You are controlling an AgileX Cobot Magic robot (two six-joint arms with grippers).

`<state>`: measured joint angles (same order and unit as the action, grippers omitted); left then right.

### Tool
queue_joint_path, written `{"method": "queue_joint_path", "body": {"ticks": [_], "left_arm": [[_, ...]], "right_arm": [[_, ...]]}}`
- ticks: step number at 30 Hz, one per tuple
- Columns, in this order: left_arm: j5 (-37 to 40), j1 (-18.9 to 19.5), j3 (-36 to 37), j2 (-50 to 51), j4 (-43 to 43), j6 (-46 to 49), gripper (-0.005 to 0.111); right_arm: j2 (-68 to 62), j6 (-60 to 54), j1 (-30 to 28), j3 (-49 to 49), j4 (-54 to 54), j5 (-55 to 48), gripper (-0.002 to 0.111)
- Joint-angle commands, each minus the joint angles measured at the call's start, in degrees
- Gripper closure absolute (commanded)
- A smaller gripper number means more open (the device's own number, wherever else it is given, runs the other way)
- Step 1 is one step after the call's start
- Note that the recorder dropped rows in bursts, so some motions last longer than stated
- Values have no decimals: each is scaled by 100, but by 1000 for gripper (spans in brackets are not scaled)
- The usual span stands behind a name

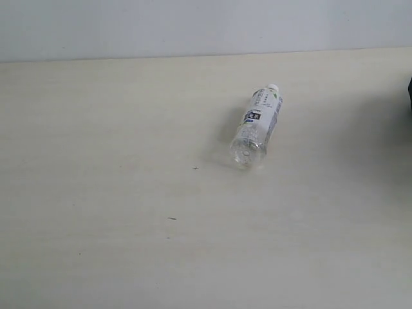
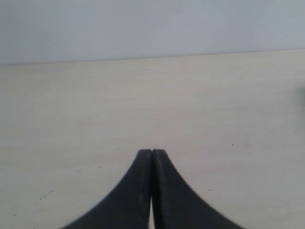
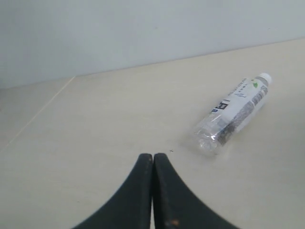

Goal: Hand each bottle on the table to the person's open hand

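One clear bottle (image 1: 257,127) with a white label and white cap lies on its side on the pale table (image 1: 96,193), cap pointing toward the back wall. The right wrist view shows the same bottle (image 3: 233,113) lying some way beyond my right gripper (image 3: 153,155), whose black fingers are pressed together with nothing between them. My left gripper (image 2: 152,151) is also shut and empty over bare table (image 2: 71,119). Neither gripper shows in the exterior view. The person's open hand is out of view.
A pale wall (image 1: 193,26) runs along the table's far edge. A dark shape (image 1: 409,96) sits at the right border of the exterior view. A few tiny dark specks (image 1: 172,218) mark the tabletop.
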<state>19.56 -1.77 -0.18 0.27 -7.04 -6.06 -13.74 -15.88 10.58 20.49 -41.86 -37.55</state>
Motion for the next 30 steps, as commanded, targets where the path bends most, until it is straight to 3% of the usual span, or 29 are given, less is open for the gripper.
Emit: {"method": "queue_joint_path", "body": {"ticks": [1,6,11,30], "left_arm": [[-42,-6,18,-27,-19,-16,104],[-42,-6,18,-27,-19,-16,104],[-42,-6,18,-27,-19,-16,104],[-42,-6,18,-27,-19,-16,104]], "right_arm": [[37,-56,12,-15,196,206,108],[37,-66,12,-15,802,337,108],[37,98,12,-15,265,297,108],[37,95,12,-15,281,52,108]]}}
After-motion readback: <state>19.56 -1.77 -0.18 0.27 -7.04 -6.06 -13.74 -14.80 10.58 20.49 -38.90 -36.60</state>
